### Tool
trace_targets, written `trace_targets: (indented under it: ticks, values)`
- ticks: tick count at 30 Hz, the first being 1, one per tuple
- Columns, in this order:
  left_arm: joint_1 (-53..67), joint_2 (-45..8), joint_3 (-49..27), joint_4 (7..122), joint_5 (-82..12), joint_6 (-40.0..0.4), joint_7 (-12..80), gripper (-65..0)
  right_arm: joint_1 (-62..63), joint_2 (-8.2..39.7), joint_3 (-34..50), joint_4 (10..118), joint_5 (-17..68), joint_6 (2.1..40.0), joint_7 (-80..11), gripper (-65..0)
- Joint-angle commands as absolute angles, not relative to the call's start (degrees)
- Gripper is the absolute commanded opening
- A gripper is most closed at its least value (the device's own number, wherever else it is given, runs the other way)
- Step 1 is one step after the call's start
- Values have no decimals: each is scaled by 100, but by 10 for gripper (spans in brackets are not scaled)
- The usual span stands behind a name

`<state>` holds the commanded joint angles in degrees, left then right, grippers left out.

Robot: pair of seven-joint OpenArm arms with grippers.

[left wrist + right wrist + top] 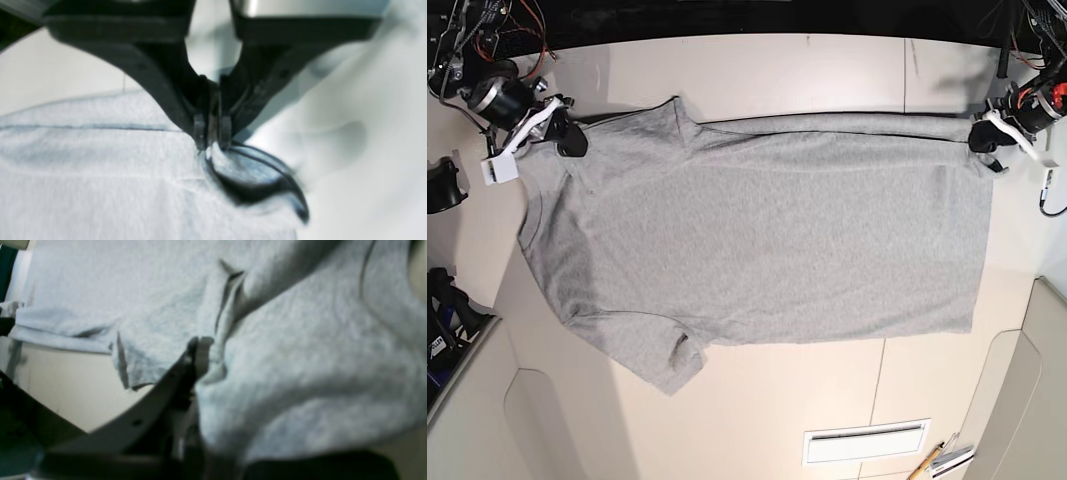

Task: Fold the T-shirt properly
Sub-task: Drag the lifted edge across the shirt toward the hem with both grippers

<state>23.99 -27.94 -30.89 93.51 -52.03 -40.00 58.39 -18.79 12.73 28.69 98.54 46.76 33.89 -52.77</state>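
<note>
No writing, label, brand, number or sign can be read in any view. The T-shirt point(767, 240) shows only plain heather-grey cloth, and the wrist views are too blurred to show any lettering.

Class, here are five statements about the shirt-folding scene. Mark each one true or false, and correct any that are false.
1. The T-shirt lies spread out on the table. True.
2. The left gripper hangs open above the cloth. False: its jaws are shut on a pinch of the T-shirt's edge.
3. The right gripper holds the T-shirt near the shoulder end, at the base view's upper left. True.
4. Bold black lettering shows on the upward side of the shirt. False: the side facing up is plain grey.
5. Both grippers grip the same corner. False: they hold opposite ends of the shirt's far edge.
</note>
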Motion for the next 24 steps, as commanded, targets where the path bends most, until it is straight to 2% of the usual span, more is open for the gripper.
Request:
trace_targets:
  ticks: [6,10,14,23,24]
  values:
    - [2842,-2792,-3107,9559,-5210,-4000,5900,-650,-2300,1273,3186,10014,4849,3389,-5404,-650]
    - [3059,-2775,-3376,9561,-5395,-4000,5966,-650,-2554,1382,3339,10014,5039,3393,-5470,-650]
    - [3260,-2766,-3607,9564,-5647,-4000,6073,-650,-2665,1457,3369,10014,5059,3413,-5531,-650]
    - [3352,-2659,-3607,9564,-5677,-4000,6114,-650,-2733,1441,3369,10014,4989,3404,-5688,-650]
    - [3352,-2639,-3607,9564,-5680,-4000,6114,-650,-2733,1441,3371,10014,4965,3404,-5690,-611]
